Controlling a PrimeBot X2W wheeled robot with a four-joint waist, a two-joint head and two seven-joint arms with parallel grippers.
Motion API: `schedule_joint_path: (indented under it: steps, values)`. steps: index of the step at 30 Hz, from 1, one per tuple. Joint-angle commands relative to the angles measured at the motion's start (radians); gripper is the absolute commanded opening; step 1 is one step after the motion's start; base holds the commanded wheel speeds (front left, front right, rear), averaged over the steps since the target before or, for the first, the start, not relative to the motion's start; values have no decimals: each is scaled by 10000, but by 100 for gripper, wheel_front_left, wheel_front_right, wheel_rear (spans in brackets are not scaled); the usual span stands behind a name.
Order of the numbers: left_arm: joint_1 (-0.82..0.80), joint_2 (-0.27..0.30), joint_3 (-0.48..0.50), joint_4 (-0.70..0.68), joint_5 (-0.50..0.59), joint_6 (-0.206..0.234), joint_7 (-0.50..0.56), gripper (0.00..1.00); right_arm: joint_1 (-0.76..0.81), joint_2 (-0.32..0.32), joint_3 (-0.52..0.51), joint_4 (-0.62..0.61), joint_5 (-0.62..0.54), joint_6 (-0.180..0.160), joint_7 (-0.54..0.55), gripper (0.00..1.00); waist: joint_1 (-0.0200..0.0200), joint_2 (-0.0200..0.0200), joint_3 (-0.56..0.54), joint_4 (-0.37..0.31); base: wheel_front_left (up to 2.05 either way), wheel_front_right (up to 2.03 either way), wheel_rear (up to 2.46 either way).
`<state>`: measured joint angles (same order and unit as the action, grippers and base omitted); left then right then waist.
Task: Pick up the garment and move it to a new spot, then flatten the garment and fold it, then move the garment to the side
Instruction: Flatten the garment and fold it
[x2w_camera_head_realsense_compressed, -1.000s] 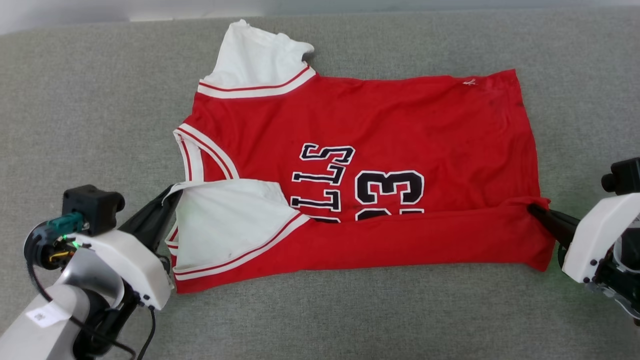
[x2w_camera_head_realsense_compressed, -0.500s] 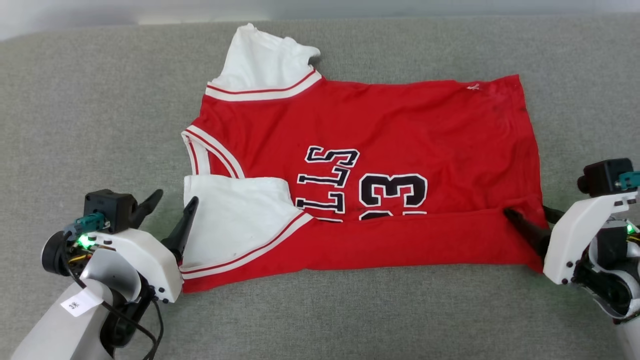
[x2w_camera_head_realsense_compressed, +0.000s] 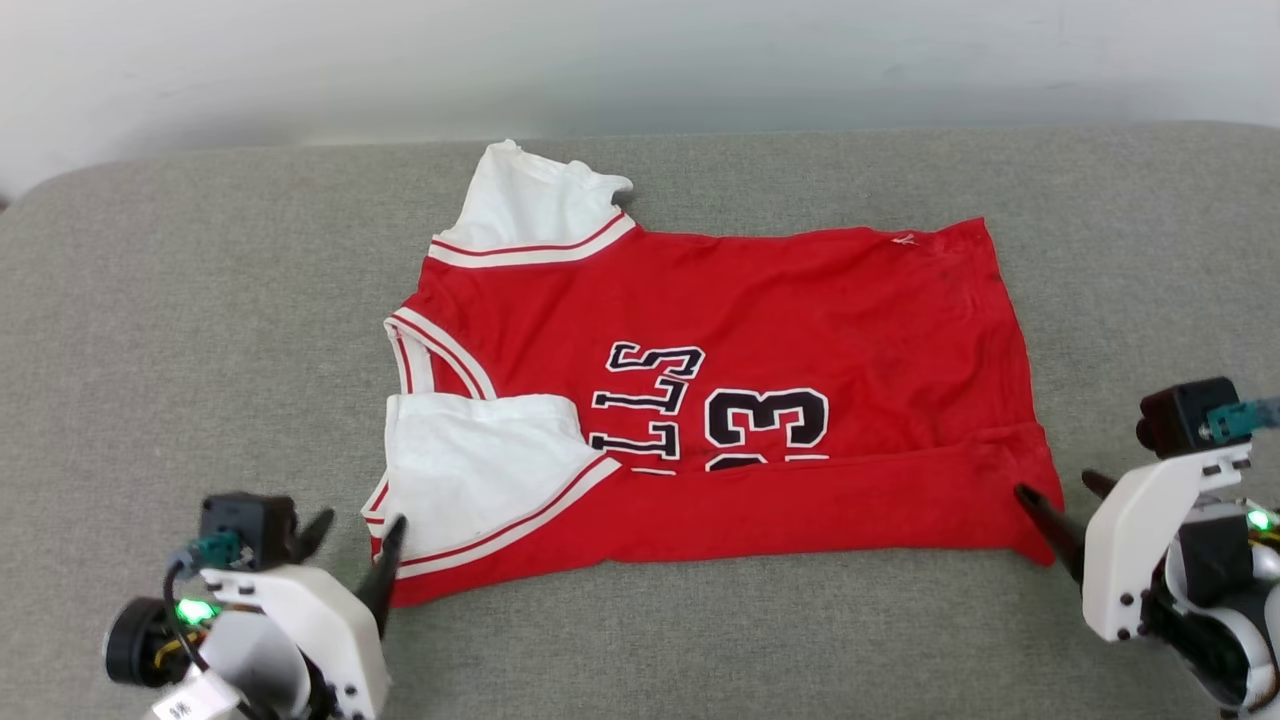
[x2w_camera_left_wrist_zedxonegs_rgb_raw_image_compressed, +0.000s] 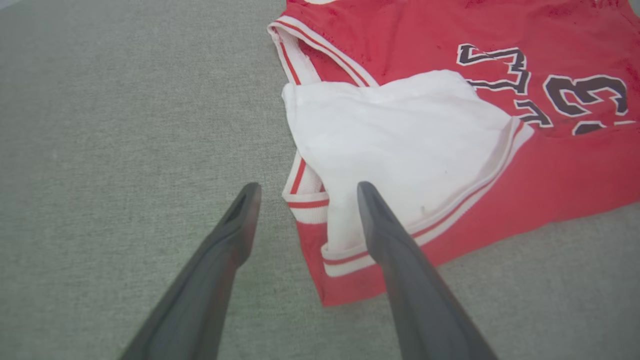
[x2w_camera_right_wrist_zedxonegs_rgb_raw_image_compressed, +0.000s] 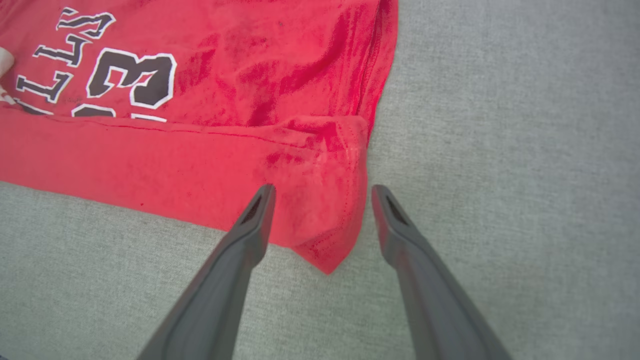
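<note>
Garment (x2w_camera_head_realsense_compressed: 720, 400): red jersey knit, white short sleeves, striped trim, black-and-white lettering; lies mid-surface, near long edge folded up over the number, near sleeve turned in, far sleeve spread out. Surface (x2w_camera_head_realsense_compressed: 150, 300): grey woven cloth, rounded corner, bare room all round the garment. Left jaws wide at the collar-end corner, right jaws wide at the hem corner, both holding nothing
</note>
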<state>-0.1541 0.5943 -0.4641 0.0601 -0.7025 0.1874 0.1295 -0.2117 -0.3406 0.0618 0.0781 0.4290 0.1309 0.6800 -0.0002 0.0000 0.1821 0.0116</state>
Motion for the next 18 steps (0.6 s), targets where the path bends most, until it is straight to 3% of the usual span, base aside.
schedule_joint_path:
  steps: [1, 7, 12, 18]
  values:
    - [137, 44, -12, -144, -47, 77, 80, 100, 188, 60, -129, -135, -146, -4, 122, 100, 2, 0, -25, -26, 0, 0, 0]
    - [984, 339, -170, -1161, -119, 765, 936, 100, 1127, 943, -909, -1556, -743, -4, 1085, 100, 2, 0, 73, -117, 0, 0, 0]
    - [969, 500, -214, -1202, 150, 1277, 1317, 100, 1475, 1434, -1123, -2338, -913, -4, 1387, 100, 2, 0, 363, -281, 0, 0, 0]
    - [757, 580, -259, -955, 351, 1538, 1494, 100, 1587, 1611, -1218, -2639, -1081, -4, 1457, 100, 2, 0, 752, -466, 0, 0, 0]
